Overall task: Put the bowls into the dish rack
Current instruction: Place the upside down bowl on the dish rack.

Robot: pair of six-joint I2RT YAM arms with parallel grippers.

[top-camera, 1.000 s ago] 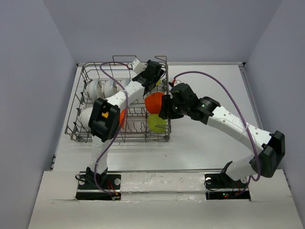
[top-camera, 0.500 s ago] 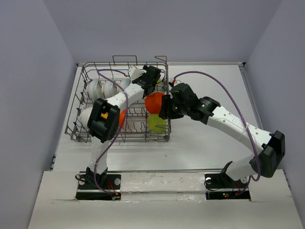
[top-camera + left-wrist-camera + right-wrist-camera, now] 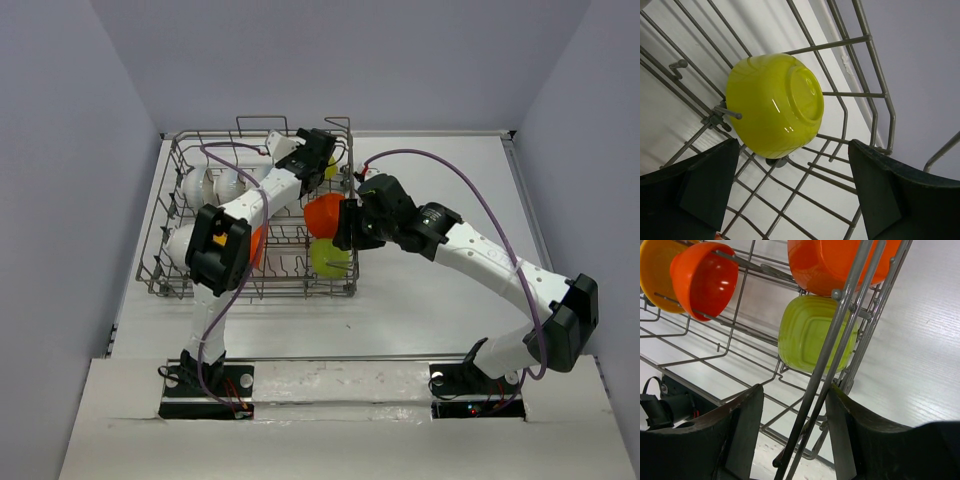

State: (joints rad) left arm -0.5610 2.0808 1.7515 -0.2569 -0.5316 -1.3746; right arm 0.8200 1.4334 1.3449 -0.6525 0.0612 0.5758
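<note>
The grey wire dish rack (image 3: 250, 293), its long axis running side to side, is sitting on the left half of the white tabletop (image 3: 430, 300). At its left end, white bowls (image 3: 228, 181) are sitting among the tines. Over its far right corner the left tool (image 3: 322, 150) is gaping wide, empty, facing the base of a yellow bowl (image 3: 775, 105). The right tool (image 3: 795, 405) is straddling the rack's right wall, half-open, gripping nothing. Pale lilac walls (image 3: 60, 200) are enclosing everything.

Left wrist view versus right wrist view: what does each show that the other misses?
Only left wrist: a yellow bowl, base toward the camera, in a corner ahead of the open left gripper. Only right wrist: a lime green bowl, two red-orange bowls and an orange-yellow bowl, past the open right gripper. Both: the dish rack wires.
</note>
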